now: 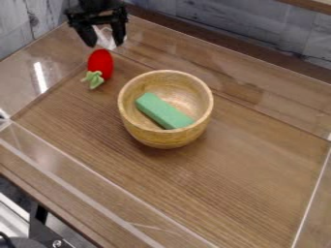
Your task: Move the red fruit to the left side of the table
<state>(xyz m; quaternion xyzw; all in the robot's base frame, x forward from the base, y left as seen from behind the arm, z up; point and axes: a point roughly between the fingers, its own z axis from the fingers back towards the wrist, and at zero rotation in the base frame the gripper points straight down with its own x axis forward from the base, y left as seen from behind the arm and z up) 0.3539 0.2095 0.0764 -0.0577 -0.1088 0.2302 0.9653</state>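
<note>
The red fruit (100,64), a small glossy strawberry shape with a green stem at its lower left, lies on the brown wood-grain table (195,184) near the left wall. My black gripper (101,36) hovers just behind and above it at the top left, its two fingers spread apart with nothing between them. It stands open and does not touch the fruit.
A round light wooden bowl (165,108) sits right of the fruit, holding a green block (163,109). Clear acrylic walls (39,68) border the table on all sides.
</note>
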